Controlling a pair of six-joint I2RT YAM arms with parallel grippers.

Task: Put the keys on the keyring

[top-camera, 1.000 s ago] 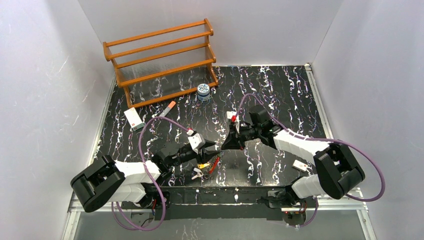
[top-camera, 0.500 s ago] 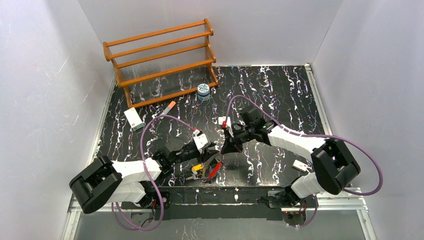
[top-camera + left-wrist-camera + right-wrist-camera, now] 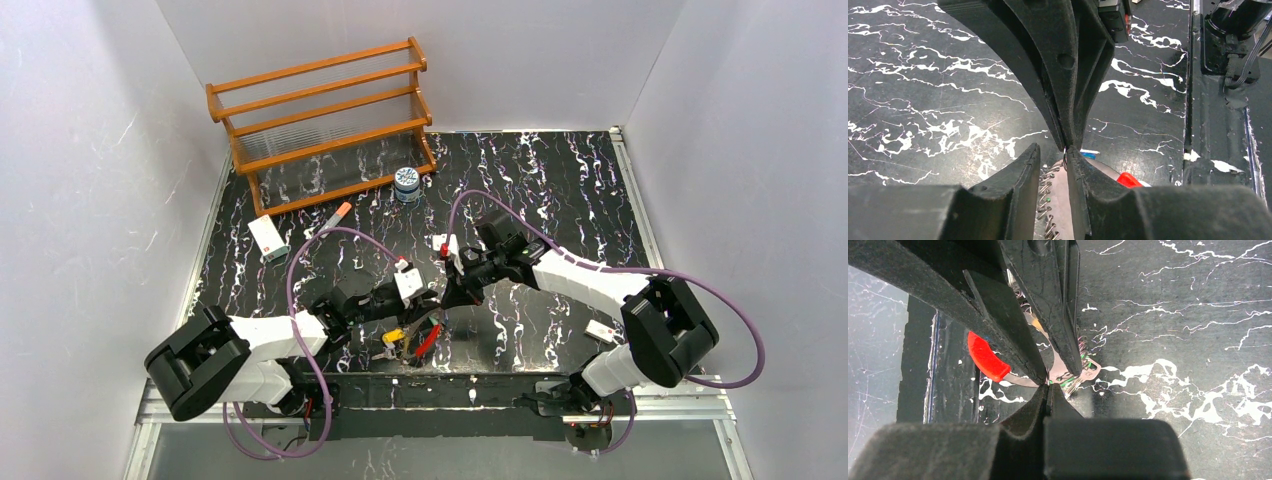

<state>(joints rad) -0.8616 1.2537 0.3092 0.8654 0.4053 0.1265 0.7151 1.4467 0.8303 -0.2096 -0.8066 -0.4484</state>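
Both meet at the keyring (image 3: 984, 359): right claw (image 3: 1047, 388) clamps its wire, left claw (image 3: 1053, 151) slightly parted.

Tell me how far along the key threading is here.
Done: nothing I can confirm; the keys sit bunched by the keyring, threading unclear. In hand: the right end effector pinches the keyring's silver part; the left end effector, jaws apart, is tip to tip with it. Remaining: slide the keys on.

Black marbled table (image 3: 560, 180), wooden rack (image 3: 320, 110), jar (image 3: 406, 184), marker (image 3: 335, 218), keys (image 3: 392, 346)
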